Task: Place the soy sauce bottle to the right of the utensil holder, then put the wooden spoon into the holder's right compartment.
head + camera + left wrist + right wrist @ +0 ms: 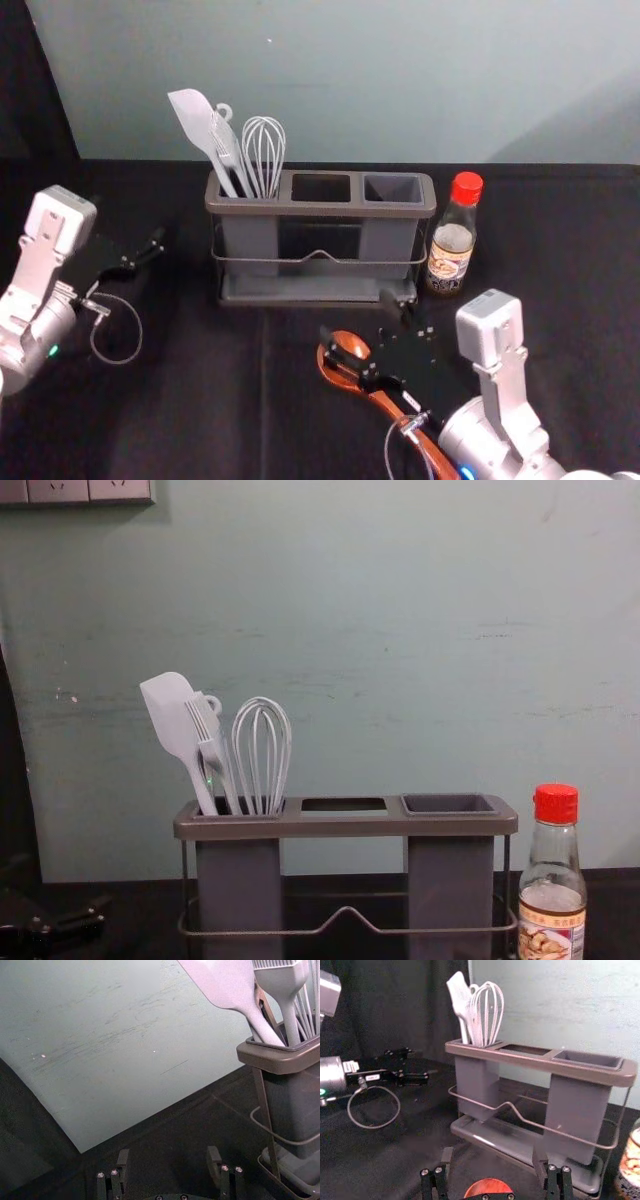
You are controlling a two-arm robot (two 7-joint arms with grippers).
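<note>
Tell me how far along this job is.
Looks done: the soy sauce bottle stands right of the utensil holder. In hand: nothing; the right gripper is open over the wooden spoon on the table. Remaining: grip the spoon, put it into the empty right compartment. The left gripper is parked at left.

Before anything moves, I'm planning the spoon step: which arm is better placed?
Right, I'd say: the open right gripper is at the wooden spoon, before the right half of the utensil holder; the left gripper is off past its left end.
</note>
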